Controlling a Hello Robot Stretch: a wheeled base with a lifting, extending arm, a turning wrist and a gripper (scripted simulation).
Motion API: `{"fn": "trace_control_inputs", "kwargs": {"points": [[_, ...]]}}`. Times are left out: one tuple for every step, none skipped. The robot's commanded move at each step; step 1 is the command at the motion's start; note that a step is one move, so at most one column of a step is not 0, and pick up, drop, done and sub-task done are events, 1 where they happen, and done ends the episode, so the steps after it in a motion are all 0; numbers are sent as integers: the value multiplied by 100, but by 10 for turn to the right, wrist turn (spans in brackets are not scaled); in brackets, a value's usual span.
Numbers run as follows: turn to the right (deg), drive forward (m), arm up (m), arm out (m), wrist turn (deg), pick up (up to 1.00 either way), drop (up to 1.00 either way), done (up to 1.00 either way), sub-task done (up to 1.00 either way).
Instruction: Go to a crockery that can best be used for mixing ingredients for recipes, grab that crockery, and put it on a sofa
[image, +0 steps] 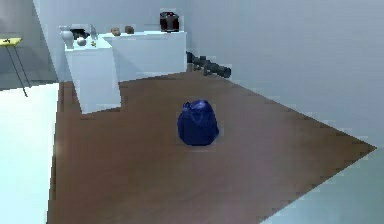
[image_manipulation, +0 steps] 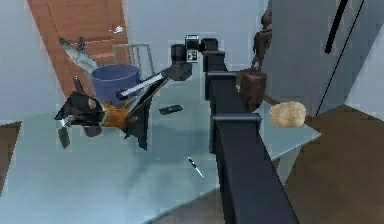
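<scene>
Closest of all is the dark arm (image_manipulation: 245, 170). It runs from 6 o'clock in the arm side view up toward 12 o'clock, over a pale table (image_manipulation: 110, 185). At its far end sit two small white squares (image_manipulation: 190, 55). From there the hand (image_manipulation: 135, 92) points out toward 8 o'clock. Its tip is by a blue bowl (image_manipulation: 113, 78), which stands on the pale table at about 10 o'clock in this view. I cannot tell if the fingers are apart or together. I cannot tell if the hand holds anything, or if it touches the blue bowl.

At 7 o'clock from the blue bowl lies a black and orange thing (image_manipulation: 88, 112), too jumbled to name. A small dark flat thing (image_manipulation: 172, 108) lies at 4 o'clock from the blue bowl. A thin little stick (image_manipulation: 196, 167) lies just beside the arm, lower down. On the other side of the arm, at 3 o'clock, a tan lump (image_manipulation: 288, 113) like a loaf of bread sits on the pale table. A brown wooden statue (image_manipulation: 263, 40) stands at 1 o'clock. A brown door (image_manipulation: 75, 35) is behind the blue bowl at 11 o'clock.

In the forward view, a dark blue soft lump (image: 198, 123) sits in the middle of a brown floor (image: 130, 170). At 11 o'clock stands a white table (image: 95, 80) with small round things (image: 67, 35) on top. A yellow table (image: 10, 41) is at 10 o'clock.
</scene>
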Motion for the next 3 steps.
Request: {"fn": "trace_control_inputs", "kwargs": {"points": [[0, 0, 0, 0, -450, 0, 0, 0, 0], [0, 0, 0, 0, -210, 0, 0, 0, 0], [0, 0, 0, -44, 0, 0, 0, 0, 0]]}}
